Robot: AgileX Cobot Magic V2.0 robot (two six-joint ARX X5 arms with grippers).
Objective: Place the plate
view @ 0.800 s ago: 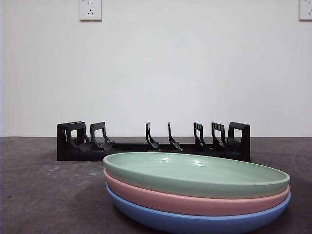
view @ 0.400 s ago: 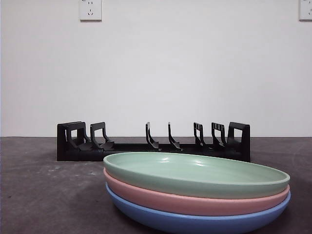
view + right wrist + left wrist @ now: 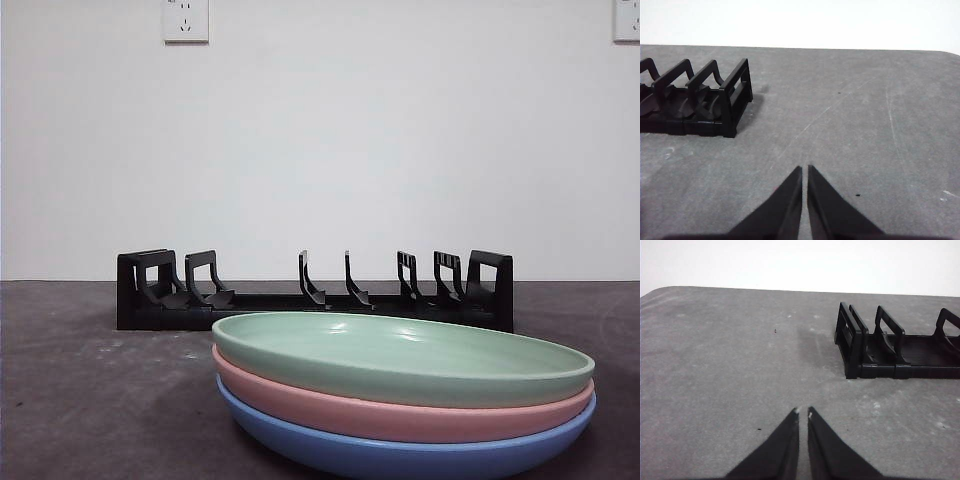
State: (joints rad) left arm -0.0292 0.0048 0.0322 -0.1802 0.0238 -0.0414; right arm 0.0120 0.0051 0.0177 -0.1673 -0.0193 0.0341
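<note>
The green plate lay atop a pink plate and a blue plate before the black rack on the tabletop, both the left claw and right claw hovering nearly closed, empty.

Place: you are looking at a bare test room, a lab setup more than a home kitchen.
Wall: plain white wall, with only two wall sockets high up.
Desk: your desk is dull grey, scuffed and speckled, its corners rounded in both wrist views.
Props: a black plate rack and a stack of three plates, green, pink and blue, are all you have laid out, staged rather than lived-in.
</note>
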